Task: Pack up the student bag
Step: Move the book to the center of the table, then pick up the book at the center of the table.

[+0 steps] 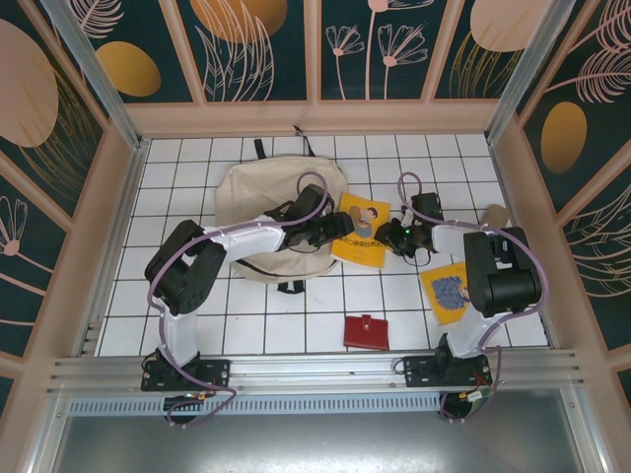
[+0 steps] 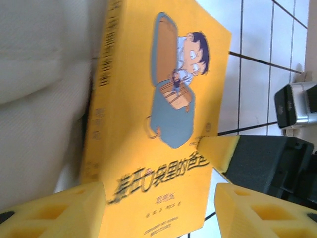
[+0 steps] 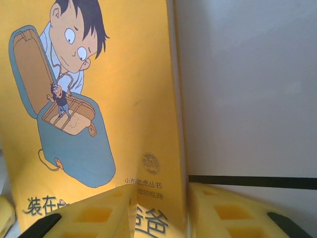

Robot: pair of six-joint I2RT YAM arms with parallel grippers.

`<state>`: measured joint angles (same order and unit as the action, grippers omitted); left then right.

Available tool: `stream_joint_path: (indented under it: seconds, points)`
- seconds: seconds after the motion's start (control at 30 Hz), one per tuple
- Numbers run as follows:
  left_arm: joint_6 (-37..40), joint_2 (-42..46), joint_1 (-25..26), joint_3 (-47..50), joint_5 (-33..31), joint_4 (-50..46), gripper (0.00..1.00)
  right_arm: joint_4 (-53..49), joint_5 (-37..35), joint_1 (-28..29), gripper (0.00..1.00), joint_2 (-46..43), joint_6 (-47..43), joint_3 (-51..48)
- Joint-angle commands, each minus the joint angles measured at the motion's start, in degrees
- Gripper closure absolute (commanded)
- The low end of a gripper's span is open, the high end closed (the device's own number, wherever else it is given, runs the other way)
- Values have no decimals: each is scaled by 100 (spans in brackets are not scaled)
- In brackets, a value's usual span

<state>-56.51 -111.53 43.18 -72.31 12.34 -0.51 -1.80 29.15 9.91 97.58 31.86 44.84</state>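
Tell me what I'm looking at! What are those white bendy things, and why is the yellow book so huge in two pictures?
Those are two robot arms, bolted to a tiled table. One picture looks down from above. The other two come from little cameras on the wrists, so the cartoon book looks huge. On the table lie a cream student bag, another yellow book and a red wallet. The left gripper is open before the cartoon book. The right gripper straddles its edge; whether it pinches, I can't tell.
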Motion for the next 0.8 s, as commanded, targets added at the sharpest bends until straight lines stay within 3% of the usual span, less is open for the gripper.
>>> stream_joint_path:
  seconds: [0.0,0.53,0.7,0.77]
  points:
    - [292,-286,-12,-249,-105,-304,38,-192,427,235,67,250,-21,-19]
    - [856,122,-102,-266,-996,-806,27,-409,64,239,68,355,-74,112]
    - [837,-81,-184,-186,-605,-699,28,-487,-93,230,68,355,-83,113]
    - [861,-205,-187,-196,-273,-587,33,-479,-80,233,68,354,-83,103]
